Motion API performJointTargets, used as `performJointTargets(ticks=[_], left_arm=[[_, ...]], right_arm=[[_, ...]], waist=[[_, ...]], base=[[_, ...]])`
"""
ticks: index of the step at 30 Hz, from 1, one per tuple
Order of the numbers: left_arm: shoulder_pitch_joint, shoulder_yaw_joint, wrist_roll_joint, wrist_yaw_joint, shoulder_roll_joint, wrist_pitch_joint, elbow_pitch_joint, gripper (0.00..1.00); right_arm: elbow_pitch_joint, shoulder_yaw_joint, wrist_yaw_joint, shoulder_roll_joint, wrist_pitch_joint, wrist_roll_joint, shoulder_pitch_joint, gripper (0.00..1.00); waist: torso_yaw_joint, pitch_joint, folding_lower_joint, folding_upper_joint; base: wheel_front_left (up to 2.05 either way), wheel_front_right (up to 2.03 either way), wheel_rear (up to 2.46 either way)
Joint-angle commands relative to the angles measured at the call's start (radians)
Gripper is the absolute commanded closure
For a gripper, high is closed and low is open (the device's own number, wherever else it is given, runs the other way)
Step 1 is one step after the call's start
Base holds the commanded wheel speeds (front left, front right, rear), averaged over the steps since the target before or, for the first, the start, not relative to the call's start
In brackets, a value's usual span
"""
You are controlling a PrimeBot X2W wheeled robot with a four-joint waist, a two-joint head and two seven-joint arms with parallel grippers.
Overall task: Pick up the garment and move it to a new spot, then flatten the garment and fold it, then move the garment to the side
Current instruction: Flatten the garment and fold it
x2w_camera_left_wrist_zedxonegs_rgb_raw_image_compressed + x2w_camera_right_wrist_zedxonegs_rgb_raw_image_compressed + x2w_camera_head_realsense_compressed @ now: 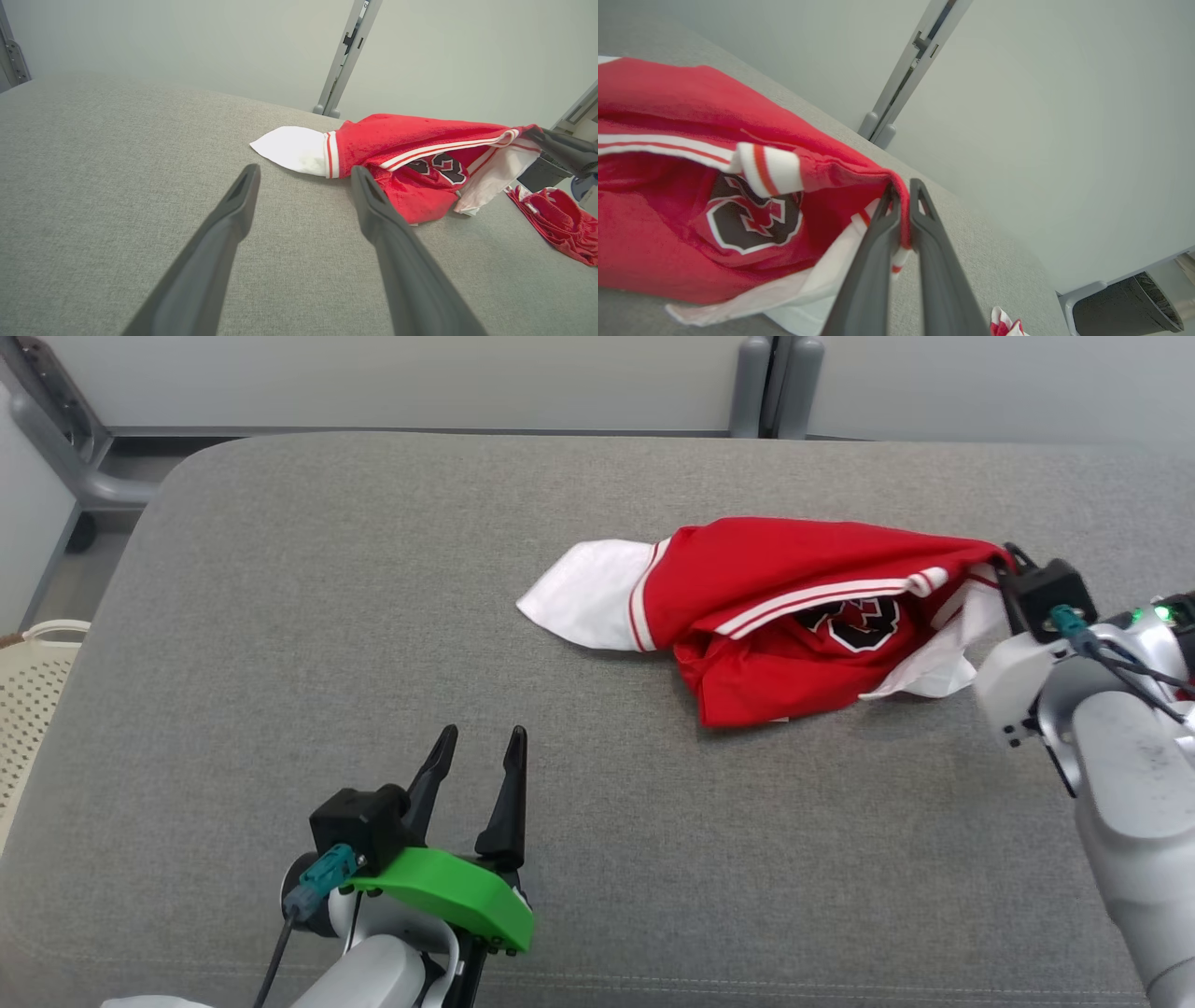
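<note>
- The right gripper (903,186) is clenching on a red hem fold of the garment (784,616), at the edge nearest to it.
- The garment is lying crumpled on the grey desk (280,616), stretching away from this gripper's tips. Its white part is pointing to the far end.
- The left gripper (485,737) is resting released and well apart, with the garment lying ahead of its fingers and to their right.
- The cloth is looking soft, light and limp, so I am expecting it to sag and drag when lifted. A hem or seam is probably giving the safest hold.
</note>
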Motion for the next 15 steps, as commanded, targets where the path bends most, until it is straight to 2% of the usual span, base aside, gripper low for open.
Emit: performJointTargets(ticks=[1, 7, 10, 12, 13, 15], left_arm=[[0.010, 0.003, 0.008, 0.005, 0.005, -0.001, -0.005, 0.00], [0.001, -0.002, 0.011, 0.004, 0.007, 0.002, -0.012, 0.00], [-0.008, -0.006, 0.013, -0.001, 0.009, 0.005, -0.009, 0.00], [-0.011, -0.008, 0.013, -0.002, 0.010, 0.008, -0.007, 0.00], [-0.012, -0.009, 0.013, -0.003, 0.010, 0.009, -0.005, 0.00], [-0.012, -0.012, 0.012, -0.003, 0.008, 0.010, -0.003, 0.00]], right_arm=[[-0.012, -0.030, -0.002, -0.035, 0.006, 0.018, 0.030, 1.00], [-0.022, -0.116, -0.002, -0.121, 0.037, 0.019, 0.071, 1.00], [0.006, -0.144, -0.002, -0.132, 0.055, 0.023, 0.085, 1.00], [0.036, -0.151, -0.002, -0.130, 0.076, 0.023, 0.093, 0.41], [0.049, -0.150, -0.002, -0.129, 0.078, 0.027, 0.091, 0.00], [0.070, -0.141, -0.002, -0.129, 0.075, 0.028, 0.086, 0.00]], waist=[[-0.027, -0.001, 0.0000, 0.0000], [-0.043, 0.014, 0.0000, 0.0000], [-0.045, 0.021, 0.0000, 0.0000], [-0.046, 0.022, 0.0000, 0.0000], [-0.046, 0.022, 0.0000, 0.0000], [-0.045, 0.020, 0.0000, 0.0000]], base=[[0.00, 0.00, 0.00], [0.00, 0.00, 0.00], [0.00, 0.00, 0.00], [0.00, 0.00, 0.00], [0.00, 0.00, 0.00], [0.00, 0.00, 0.00]])
